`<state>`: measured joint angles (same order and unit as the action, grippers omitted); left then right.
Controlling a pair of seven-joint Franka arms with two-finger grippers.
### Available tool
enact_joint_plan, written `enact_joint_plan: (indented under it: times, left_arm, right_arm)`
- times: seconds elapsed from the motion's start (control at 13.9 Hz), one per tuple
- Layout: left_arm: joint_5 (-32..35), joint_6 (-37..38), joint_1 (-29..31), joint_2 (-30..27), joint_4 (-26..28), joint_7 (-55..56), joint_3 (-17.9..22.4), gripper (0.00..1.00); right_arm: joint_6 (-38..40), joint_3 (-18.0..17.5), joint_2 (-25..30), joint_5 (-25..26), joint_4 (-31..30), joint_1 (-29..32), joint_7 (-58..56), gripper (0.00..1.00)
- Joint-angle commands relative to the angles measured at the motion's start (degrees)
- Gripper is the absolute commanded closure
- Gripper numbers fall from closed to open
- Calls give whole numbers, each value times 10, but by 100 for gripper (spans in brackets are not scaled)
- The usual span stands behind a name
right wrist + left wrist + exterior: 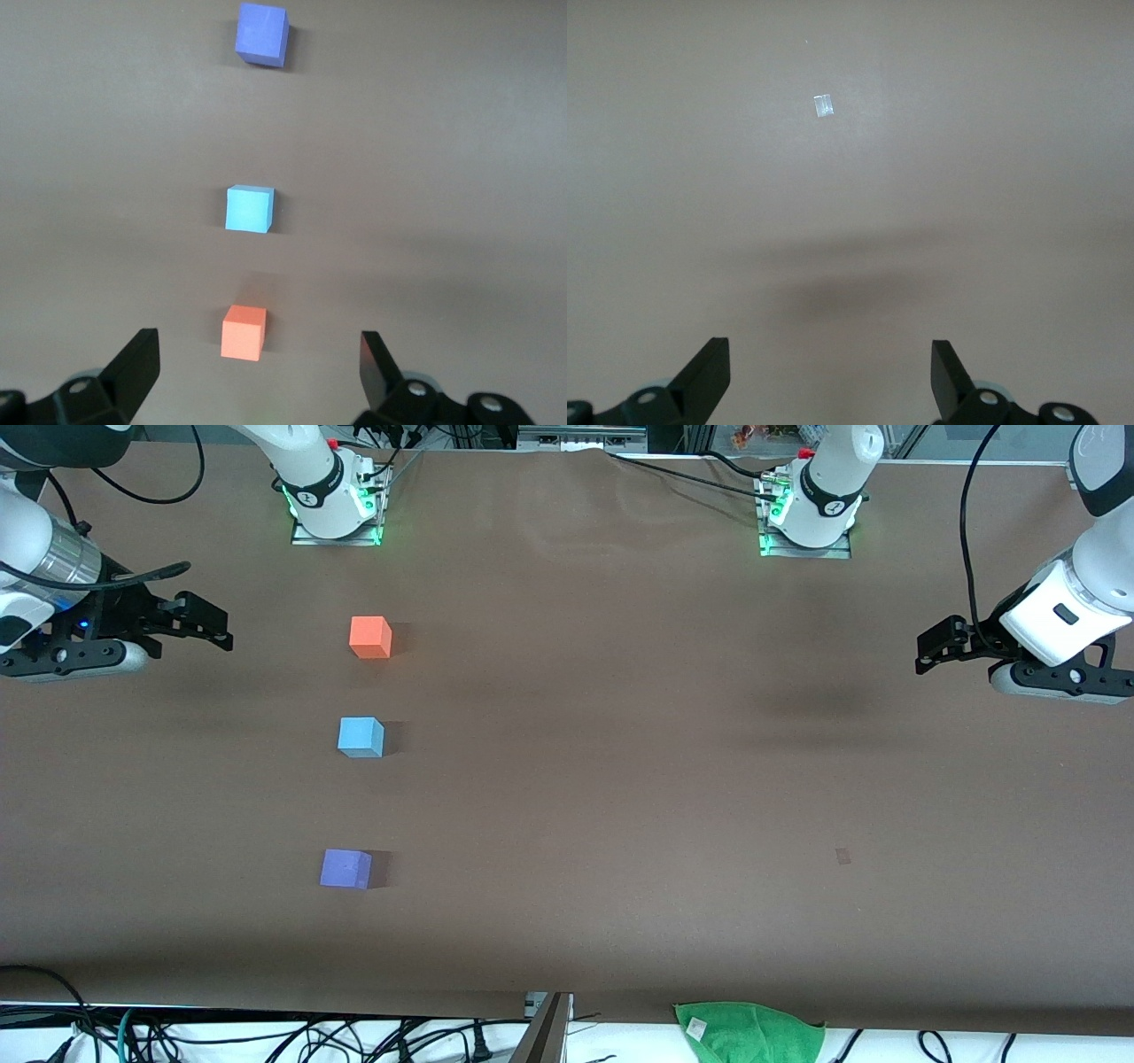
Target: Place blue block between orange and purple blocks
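Three cubes stand in a row on the brown table toward the right arm's end. The orange block (pixel 370 637) is farthest from the front camera, the blue block (pixel 361 737) stands between, and the purple block (pixel 345 868) is nearest. The right wrist view shows all three: orange block (pixel 244 332), blue block (pixel 248 209), purple block (pixel 262 34). My right gripper (pixel 217 624) is open and empty, up in the air at its end of the table. My left gripper (pixel 930 651) is open and empty over the left arm's end; no block shows in its view.
A green cloth (pixel 749 1030) lies at the table's front edge. A small pale mark (pixel 824 105) sits on the table surface under the left gripper's view. Cables hang along the front edge and by both arm bases.
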<state>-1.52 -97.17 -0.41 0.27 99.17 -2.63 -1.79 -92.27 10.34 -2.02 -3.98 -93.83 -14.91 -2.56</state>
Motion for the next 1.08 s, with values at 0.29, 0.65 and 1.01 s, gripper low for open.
enact_joint_plan:
  times: [0.29,0.65,1.01]
  left_arm:
    - [12,7,-1,-4,-2,2,-1,0]
    - [12,7,-1,-4,-2,2,-1,0]
    - [12,7,-1,-4,-2,2,-1,0]
  right_arm:
    - [69,-52,15,11,20,28,46,0]
    - [68,-48,17,16,22,27,42,0]
    - [68,-46,14,18,25,28,38,0]
